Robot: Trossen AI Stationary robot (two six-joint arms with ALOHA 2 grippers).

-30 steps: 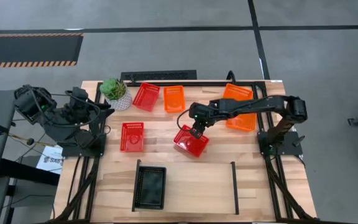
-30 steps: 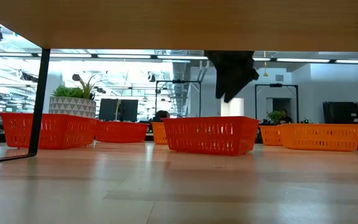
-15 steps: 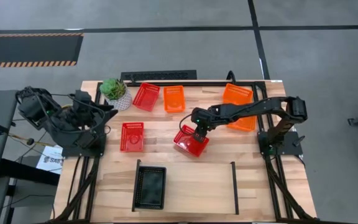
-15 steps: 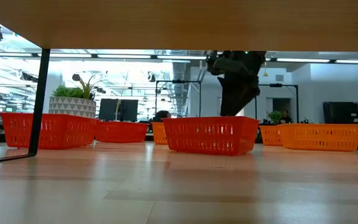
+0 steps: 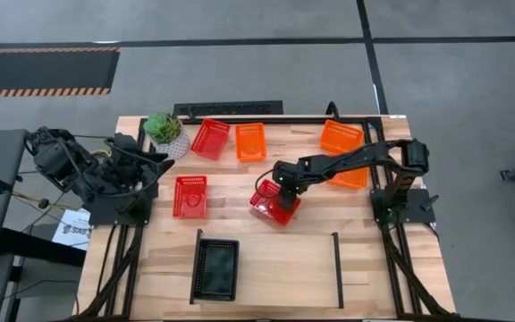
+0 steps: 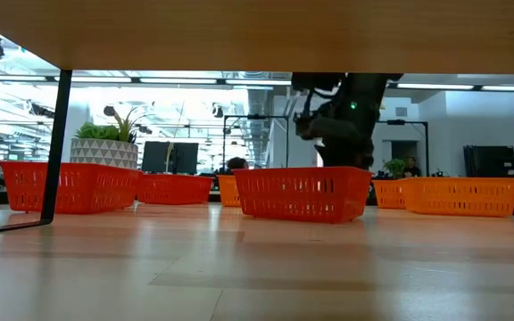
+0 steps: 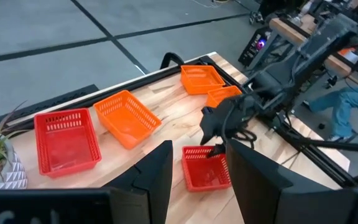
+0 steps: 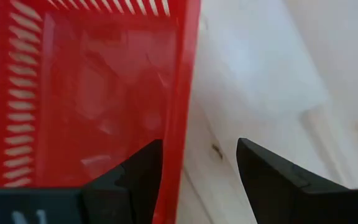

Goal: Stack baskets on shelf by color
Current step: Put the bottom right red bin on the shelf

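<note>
Red basket (image 5: 274, 203) rim apparently between open right jaws, potted plant (image 5: 166, 131) well apart.

Overhead and table-level cameras share the red basket (image 5: 274, 202); left wrist camera looks forward, right one down.

right hand (image 5: 283, 190) — over middle basket's (image 5: 274, 204) rim | shelf (image 5: 275, 268) — front

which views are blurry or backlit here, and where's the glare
Right wrist view: the red basket fills the frame soft and out of focus, with the wooden table washed out pale. Low view: bright windows backlight the scene, leaving the right end effector a dark silhouette. High view: evenly lit, with no glare.
</note>
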